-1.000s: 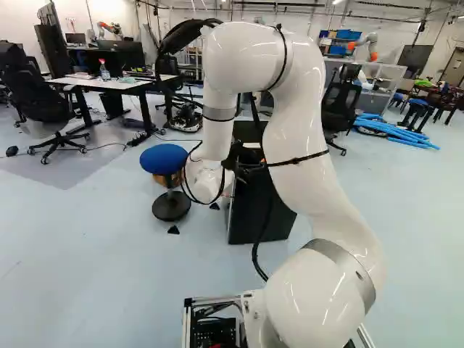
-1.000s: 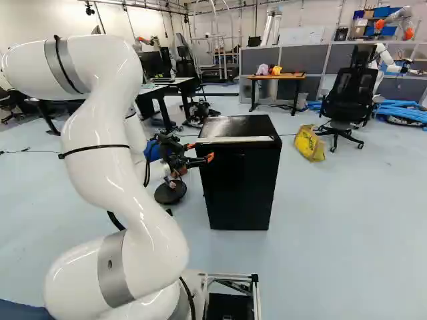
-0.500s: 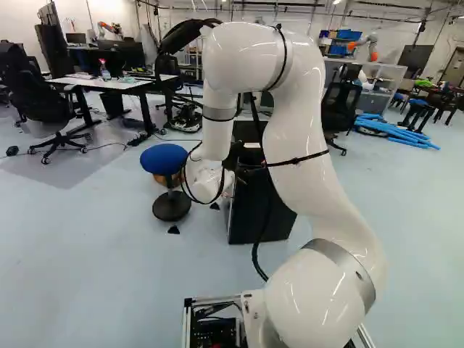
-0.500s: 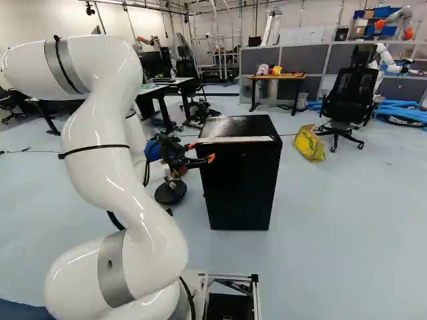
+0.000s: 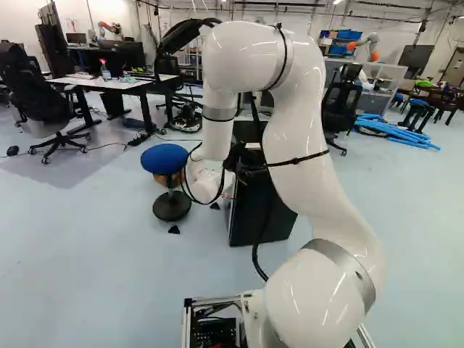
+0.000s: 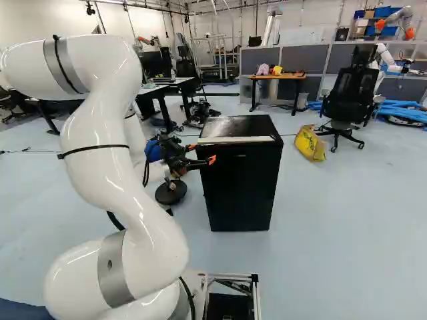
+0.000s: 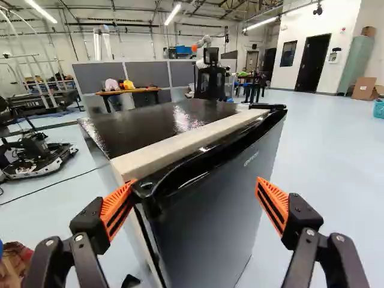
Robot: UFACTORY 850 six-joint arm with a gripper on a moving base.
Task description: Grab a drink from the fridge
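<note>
Hand (image 7: pixel 196 182) spread wide at the fridge (image 6: pixel 240 180), one pad (image 7: pixel 116 209) beside the near edge of its door (image 7: pixel 210 210); drink unseen, presumably inside. The door is likely stiff, weighty and slippery across its face, so best hooked at that edge

One fridge (image 6: pixel 240 187), centre of right base view. One gripper (image 6: pixel 202 154), left of centre there. One yellow bag (image 6: pixel 309 143), right of centre. One wooden table (image 6: pixel 293 77), upper middle; two small bright things (image 6: pixel 263 69) atop. Left base view: one blue stool (image 5: pixel 164 157), left of centre; at least three black chairs (image 5: pixel 32 94), upper left to upper right.
</note>
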